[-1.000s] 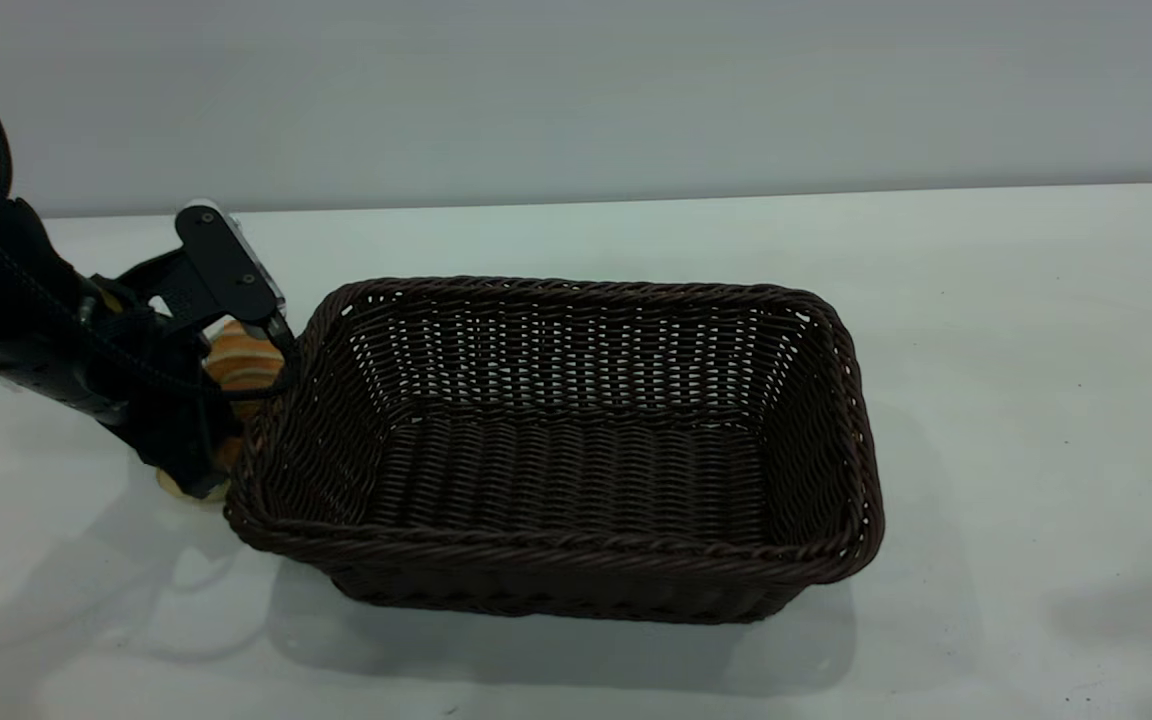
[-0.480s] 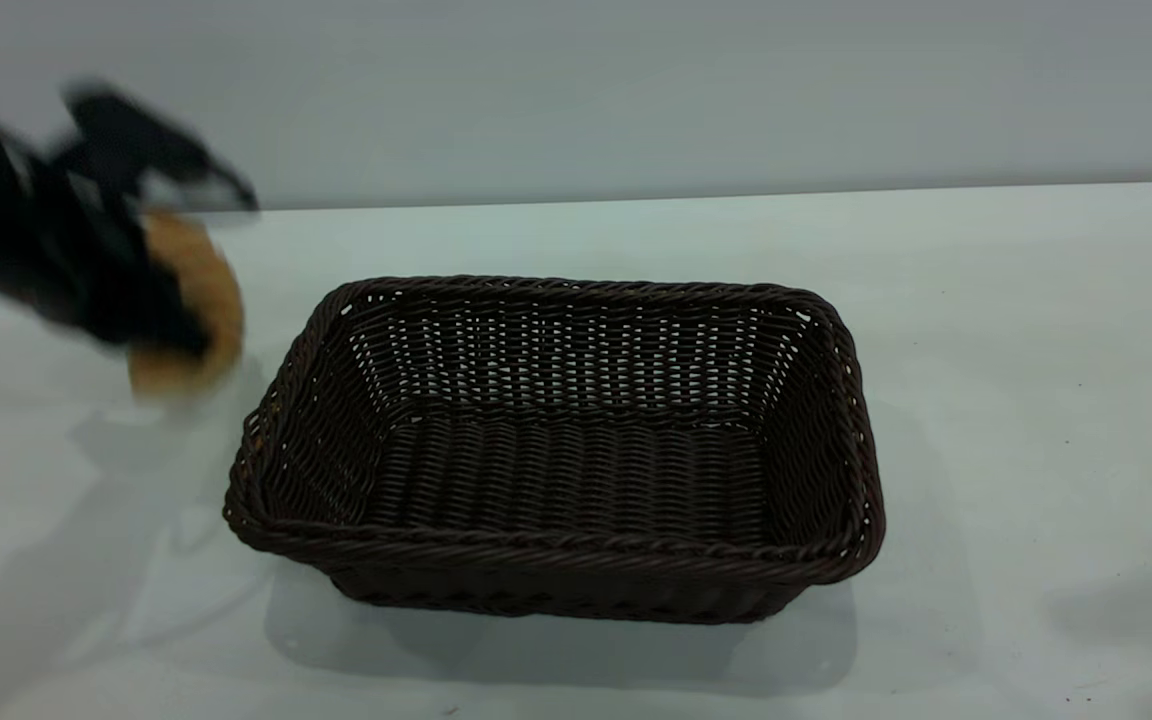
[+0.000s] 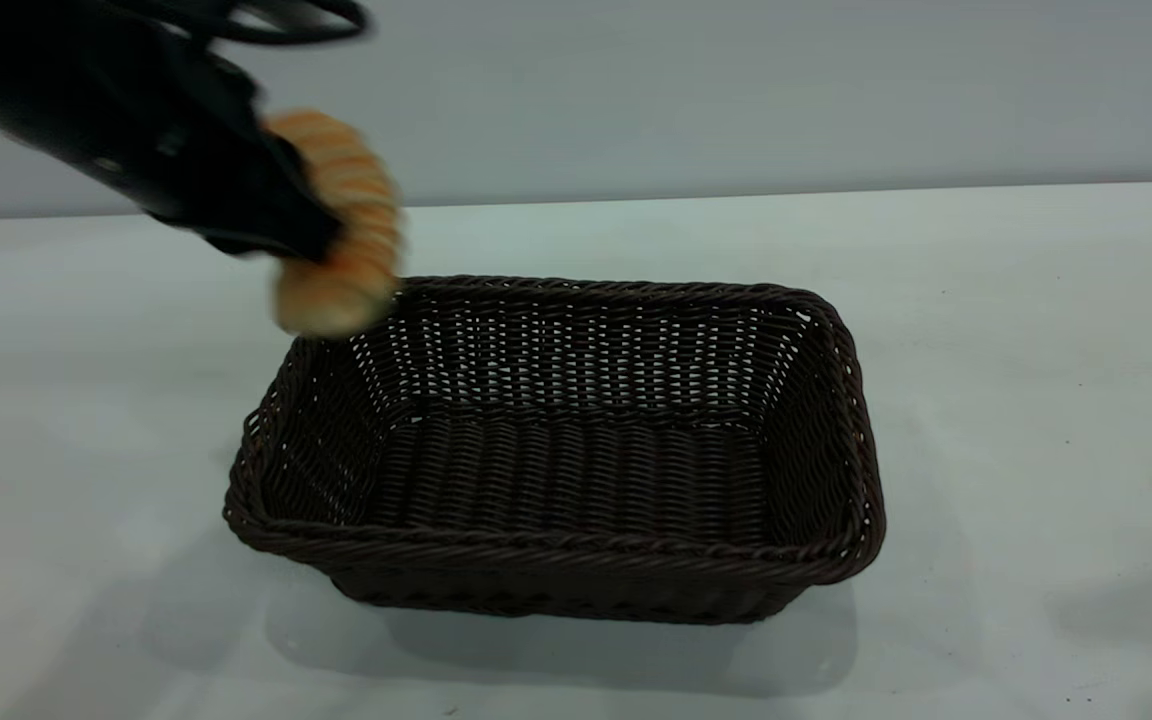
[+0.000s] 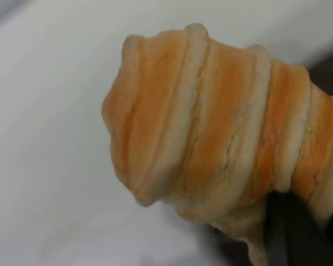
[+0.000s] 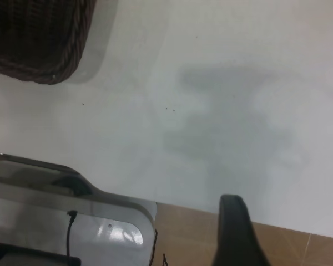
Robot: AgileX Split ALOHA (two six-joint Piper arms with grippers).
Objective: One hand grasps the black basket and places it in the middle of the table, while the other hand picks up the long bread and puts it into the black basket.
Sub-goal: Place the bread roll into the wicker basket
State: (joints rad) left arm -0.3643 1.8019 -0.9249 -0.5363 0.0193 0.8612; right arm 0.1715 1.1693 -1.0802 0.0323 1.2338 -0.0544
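The black basket (image 3: 556,560) stands empty in the middle of the table (image 3: 1016,350). My left gripper (image 3: 301,235) is shut on the long bread (image 3: 341,225), a golden-orange ridged roll. It holds the bread in the air over the basket's far left corner. In the left wrist view the bread (image 4: 211,127) fills the picture, with one black finger (image 4: 291,233) against it. Of my right gripper only one black finger (image 5: 236,233) shows, above the table's edge, away from the basket's corner (image 5: 39,39). It does not show in the exterior view.
A grey wall (image 3: 636,90) runs behind the table. In the right wrist view a silver metal base (image 5: 72,221) with a cable and a brown floor (image 5: 288,244) lie beyond the table's edge.
My left gripper has lifted the bread from the table beside the basket's left side. It has carried the bread up and to the right, over the basket's far left corner.
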